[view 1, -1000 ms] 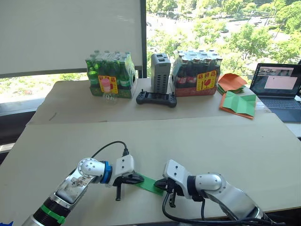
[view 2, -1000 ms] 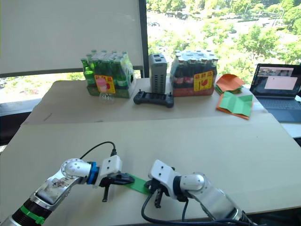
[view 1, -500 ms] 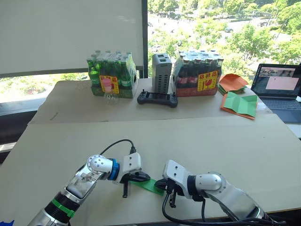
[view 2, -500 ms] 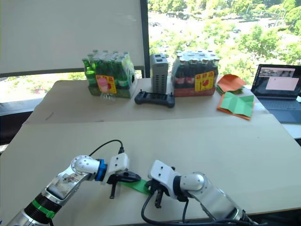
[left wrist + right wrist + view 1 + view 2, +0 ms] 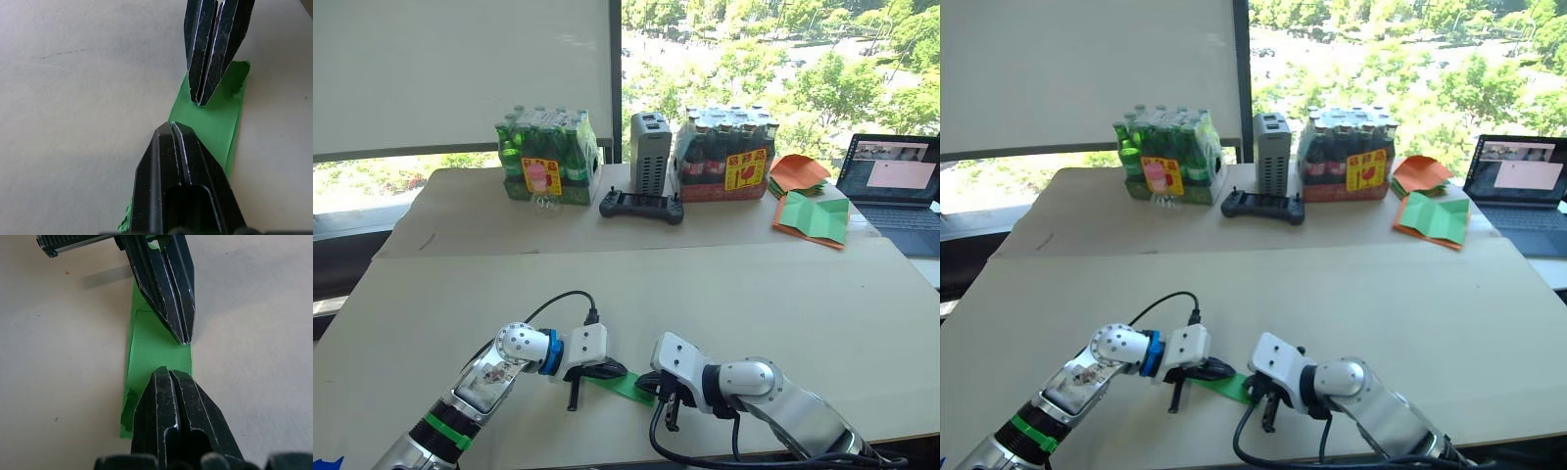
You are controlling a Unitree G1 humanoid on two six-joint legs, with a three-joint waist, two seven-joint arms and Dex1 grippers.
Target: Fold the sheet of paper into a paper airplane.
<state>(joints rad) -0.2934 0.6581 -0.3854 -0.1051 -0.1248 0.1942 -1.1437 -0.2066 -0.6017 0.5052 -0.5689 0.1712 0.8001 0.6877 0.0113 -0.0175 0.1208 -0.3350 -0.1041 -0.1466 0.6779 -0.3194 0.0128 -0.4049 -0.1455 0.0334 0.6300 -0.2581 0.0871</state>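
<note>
The sheet of paper is a narrow bright green strip lying flat on the near table, between my two grippers. My left gripper is shut, its tips resting on the strip's left part. My right gripper is also shut and lies over the strip's right end. In the left wrist view, my own shut tips face the right gripper a short gap away, with the paper under both. The right wrist view shows the same paper with a torn near corner.
On the far table stand a pack of green bottles, a grey box, a black controller and a pack of dark bottles. A pile of orange and green paper and a laptop are at the back right.
My left gripper has slid right along the strip towards the right gripper, so less green shows between them. The right arm has stayed put.
</note>
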